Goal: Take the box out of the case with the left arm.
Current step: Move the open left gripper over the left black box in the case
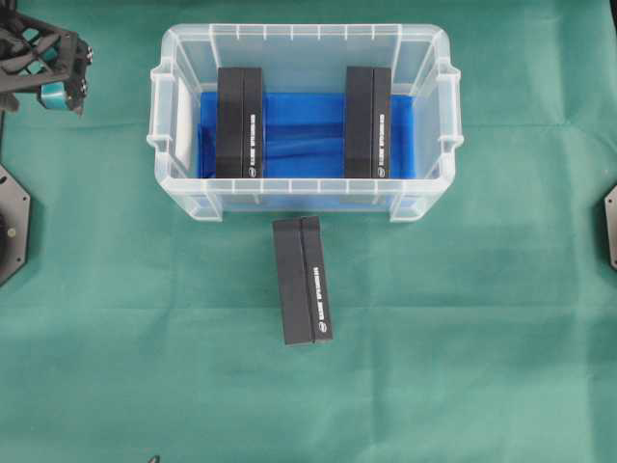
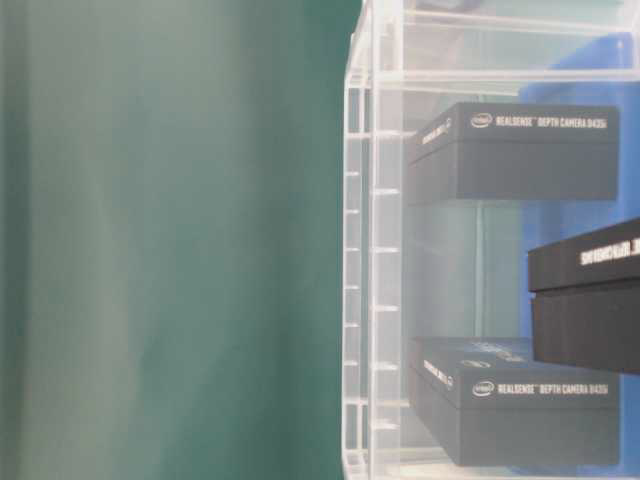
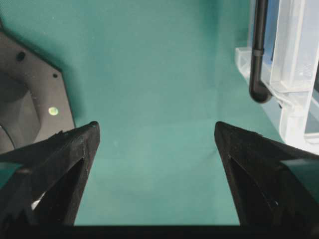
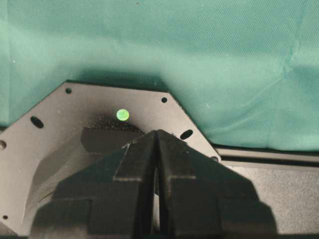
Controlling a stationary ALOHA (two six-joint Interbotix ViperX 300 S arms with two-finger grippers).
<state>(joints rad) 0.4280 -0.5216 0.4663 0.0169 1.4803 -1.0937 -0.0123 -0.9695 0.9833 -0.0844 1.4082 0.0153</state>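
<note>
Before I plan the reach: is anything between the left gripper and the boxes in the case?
Only the case wall. The left gripper sits outside it with jaws open, so it must go over the rim to the nearer box. Nothing covers the top.

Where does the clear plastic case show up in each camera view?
Overhead: case at top centre.
Table-level: case fills the right half.
Left wrist: its corner at the upper right edge.
Right wrist: not in it.
Shared landmark: the green cloth, in every view.
</note>
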